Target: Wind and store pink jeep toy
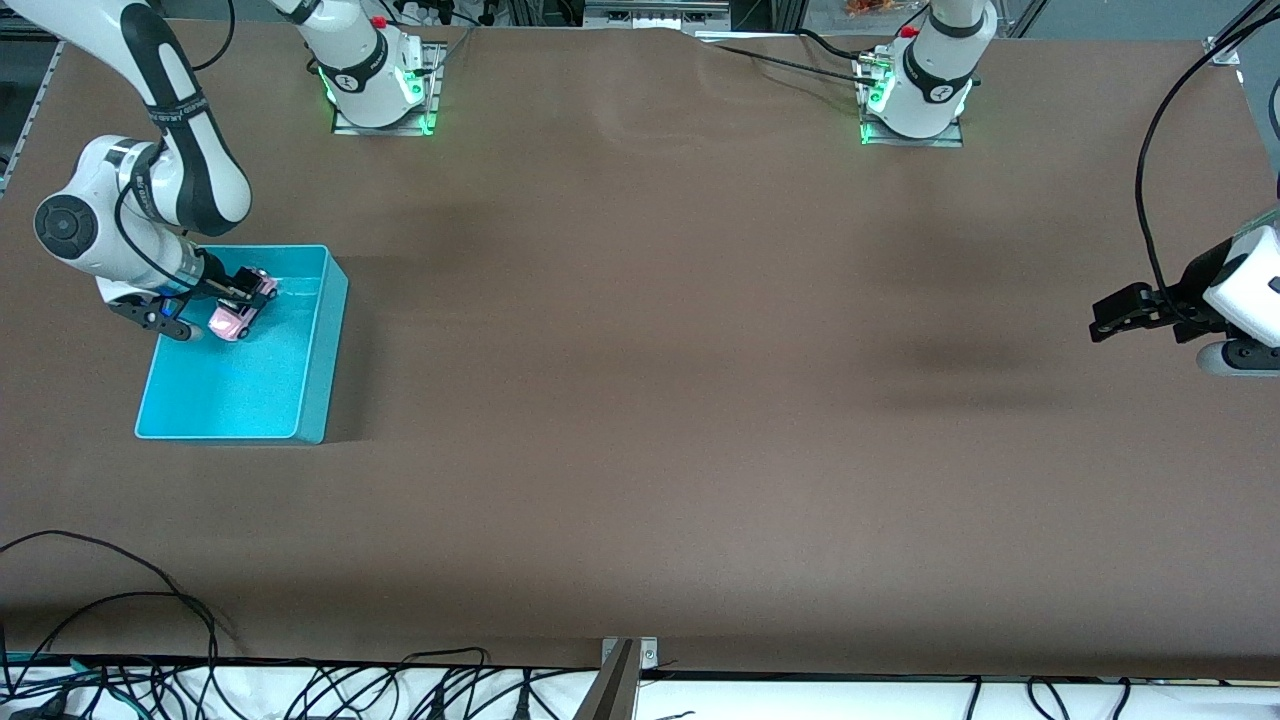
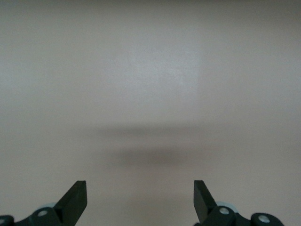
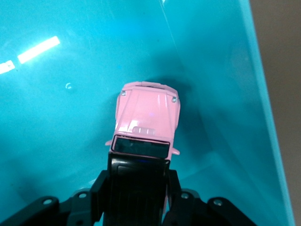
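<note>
The pink jeep toy (image 1: 238, 314), with its black roof, is held inside the cyan bin (image 1: 305, 395) at the right arm's end of the table. My right gripper (image 1: 243, 293) is shut on the jeep's rear, over the bin's part farther from the front camera. In the right wrist view the jeep (image 3: 146, 117) points away from my right gripper (image 3: 137, 188), just above the bin's floor (image 3: 56, 117). My left gripper (image 1: 1102, 324) is open and empty, held over bare table at the left arm's end; it also shows in the left wrist view (image 2: 140, 197).
The brown table (image 1: 640, 400) spreads between the two arms. The arm bases stand along the edge farthest from the front camera. Cables (image 1: 150, 680) lie along the edge nearest to it.
</note>
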Controlling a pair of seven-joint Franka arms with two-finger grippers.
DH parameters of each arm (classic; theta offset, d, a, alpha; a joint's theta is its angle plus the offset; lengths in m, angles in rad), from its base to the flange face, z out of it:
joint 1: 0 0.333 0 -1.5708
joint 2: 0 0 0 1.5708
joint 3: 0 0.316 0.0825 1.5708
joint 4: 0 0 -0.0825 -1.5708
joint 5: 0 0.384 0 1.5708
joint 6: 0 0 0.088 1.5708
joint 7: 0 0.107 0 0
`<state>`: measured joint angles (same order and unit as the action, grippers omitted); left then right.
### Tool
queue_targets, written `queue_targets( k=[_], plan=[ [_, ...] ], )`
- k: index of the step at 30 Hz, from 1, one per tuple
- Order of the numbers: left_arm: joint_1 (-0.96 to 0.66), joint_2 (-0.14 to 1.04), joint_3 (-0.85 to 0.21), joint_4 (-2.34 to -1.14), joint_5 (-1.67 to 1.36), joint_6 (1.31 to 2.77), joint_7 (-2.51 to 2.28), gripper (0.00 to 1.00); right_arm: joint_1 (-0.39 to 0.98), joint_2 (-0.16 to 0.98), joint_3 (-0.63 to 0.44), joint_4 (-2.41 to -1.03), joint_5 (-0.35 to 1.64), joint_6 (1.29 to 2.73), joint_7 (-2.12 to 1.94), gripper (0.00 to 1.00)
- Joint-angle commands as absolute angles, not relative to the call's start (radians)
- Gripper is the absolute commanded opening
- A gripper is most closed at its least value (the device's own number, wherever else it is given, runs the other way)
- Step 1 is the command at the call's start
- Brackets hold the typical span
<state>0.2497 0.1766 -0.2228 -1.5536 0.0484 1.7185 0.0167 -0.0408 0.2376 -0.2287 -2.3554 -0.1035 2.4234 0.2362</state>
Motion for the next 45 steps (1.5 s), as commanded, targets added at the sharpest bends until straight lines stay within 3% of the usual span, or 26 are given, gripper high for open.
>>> queue_targets(
  k=[1,9,17,24,45],
  plan=[
    [0.252,0.164,-0.225,-1.565,0.034,1.712,0.026,1.00,-0.060,0.236,-0.236,-2.365,-0.129,2.445,0.227,0.20],
    [0.252,0.164,-0.224,-1.565,0.034,1.712,0.028,1.00,-0.058,0.253,-0.235,-2.364,-0.130,2.445,0.236,1.00],
    [0.252,0.164,-0.224,-1.565,0.034,1.712,0.026,1.00,-0.054,0.210,-0.230,-2.358,-0.129,2.425,0.232,1.00],
    [0.252,0.164,-0.224,-1.565,0.034,1.712,0.026,1.00,-0.052,0.163,-0.190,-2.301,-0.127,2.292,0.233,1.00],
    [0.252,0.166,-0.225,-1.565,0.034,1.712,0.026,1.00,-0.051,0.155,-0.058,-1.784,0.021,1.781,0.337,1.00]
  ],
)
